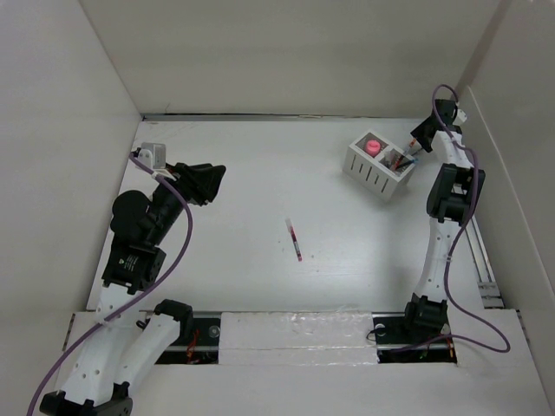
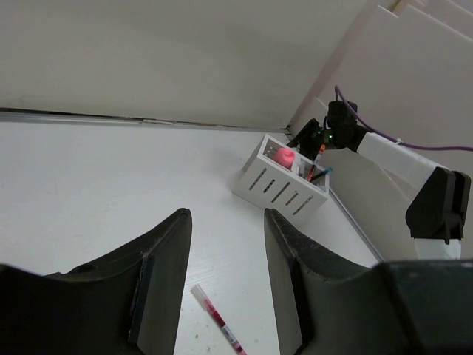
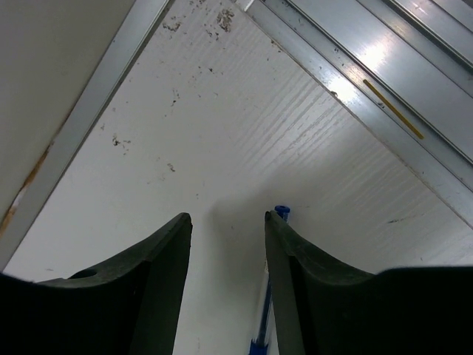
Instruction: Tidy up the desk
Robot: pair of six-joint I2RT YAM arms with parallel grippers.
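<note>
L gripper (image 2: 225, 222), R gripper (image 3: 226, 220) agape; 2 loose pens (image 1: 294, 238), 1 organizer (image 1: 368, 173).

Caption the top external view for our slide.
Thin red-and-white pen on white desk; right end effector at white slotted organizer box.

obstacles: pen (image 1: 294, 238) at desk (image 1: 243, 173) centre, organizer (image 1: 380, 165) far right | open between

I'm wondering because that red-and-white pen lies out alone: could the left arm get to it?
Probably yes. The pen lies on bare desk just ahead of the left pincer, whose jaws stand open, and nothing sits between them.
</note>
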